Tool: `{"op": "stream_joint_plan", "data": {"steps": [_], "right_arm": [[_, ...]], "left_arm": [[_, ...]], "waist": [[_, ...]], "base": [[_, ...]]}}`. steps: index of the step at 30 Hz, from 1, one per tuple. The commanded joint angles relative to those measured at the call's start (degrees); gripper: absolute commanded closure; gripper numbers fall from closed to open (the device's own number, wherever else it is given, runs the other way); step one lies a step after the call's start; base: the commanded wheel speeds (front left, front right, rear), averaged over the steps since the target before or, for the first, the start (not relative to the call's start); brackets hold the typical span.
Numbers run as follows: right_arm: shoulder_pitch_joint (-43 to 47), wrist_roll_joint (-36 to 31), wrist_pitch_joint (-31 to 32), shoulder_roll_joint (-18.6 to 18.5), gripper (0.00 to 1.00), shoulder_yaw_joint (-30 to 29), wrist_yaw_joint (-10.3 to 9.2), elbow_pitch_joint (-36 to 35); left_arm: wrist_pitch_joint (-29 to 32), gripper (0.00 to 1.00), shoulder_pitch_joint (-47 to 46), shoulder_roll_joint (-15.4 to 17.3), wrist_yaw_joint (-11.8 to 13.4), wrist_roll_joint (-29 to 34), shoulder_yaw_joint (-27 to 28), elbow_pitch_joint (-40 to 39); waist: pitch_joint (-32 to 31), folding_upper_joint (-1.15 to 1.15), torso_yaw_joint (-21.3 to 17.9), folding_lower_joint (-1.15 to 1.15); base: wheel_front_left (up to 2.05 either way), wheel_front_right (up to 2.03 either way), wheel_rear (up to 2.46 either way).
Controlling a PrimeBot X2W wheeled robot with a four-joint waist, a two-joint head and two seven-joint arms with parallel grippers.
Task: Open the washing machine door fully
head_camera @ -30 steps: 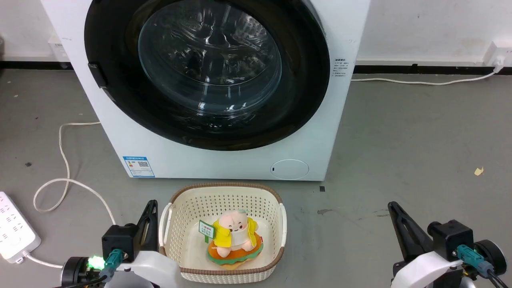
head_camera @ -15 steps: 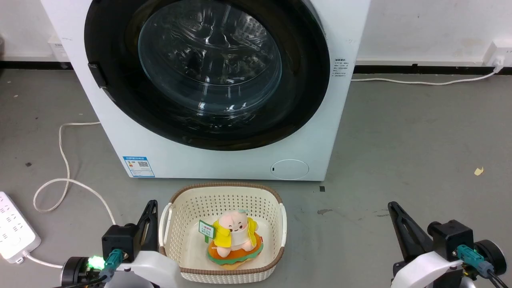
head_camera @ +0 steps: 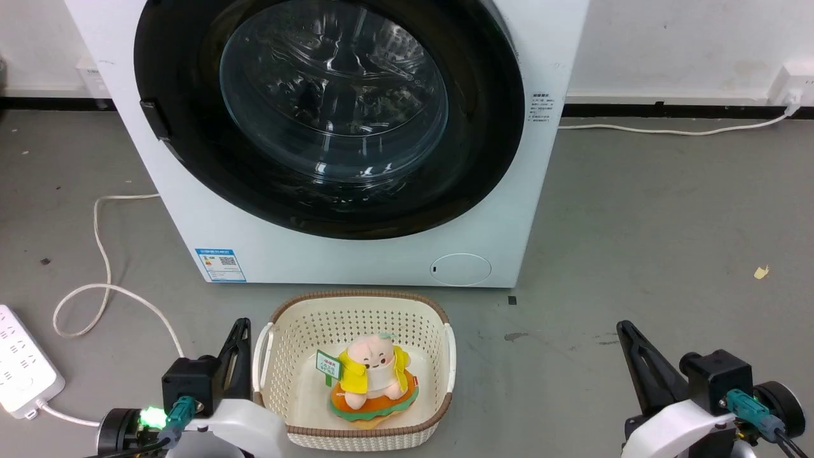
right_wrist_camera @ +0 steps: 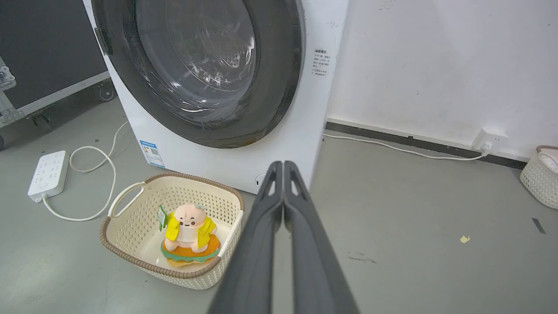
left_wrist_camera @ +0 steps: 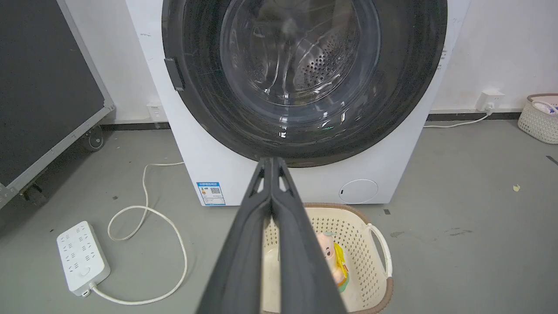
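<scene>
The washing machine (head_camera: 356,257) is a big white box standing on the grey floor ahead of me. Its round glossy black door (head_camera: 191,172) lies flat against the front, with a clear glass bowl window (head_camera: 334,89) showing the steel drum behind. A small dark handle tab (head_camera: 154,119) sits on the door's left rim. My left gripper (head_camera: 241,326) rests low at the lower left, shut, fingers together (left_wrist_camera: 271,162). My right gripper (head_camera: 623,327) rests at the lower right, also shut (right_wrist_camera: 282,165). Both are well short of the door and hold nothing.
A cream perforated basket (head_camera: 280,331) with a plush toy (head_camera: 372,375) stands just before the machine, between my grippers. A white power strip (head_camera: 22,372) and looping cord (head_camera: 102,254) lie at the left. A black wheeled panel (left_wrist_camera: 43,87) stands left; another basket (right_wrist_camera: 538,179) is far right.
</scene>
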Motion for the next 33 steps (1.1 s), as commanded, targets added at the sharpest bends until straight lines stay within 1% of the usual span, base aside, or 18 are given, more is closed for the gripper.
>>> {"op": "stream_joint_plan", "data": {"steps": [1, 33], "right_arm": [[-0.7, -0.4, 0.0, 0.3, 1.0, -0.1, -0.09, -0.2], [-0.7, -0.4, 0.0, 0.3, 1.0, -0.1, -0.09, -0.2]], "left_arm": [[0.0, 1.0, -0.3, 0.0, 0.2, 0.5, 0.0, -0.2], [0.0, 1.0, -0.3, 0.0, 0.2, 0.5, 0.0, -0.2]], "waist": [[0.0, 0.0, 0.0, 0.0], [0.0, 0.0, 0.0, 0.0]], "base": [[0.0, 0.0, 0.0], [0.0, 0.0, 0.0]]}}
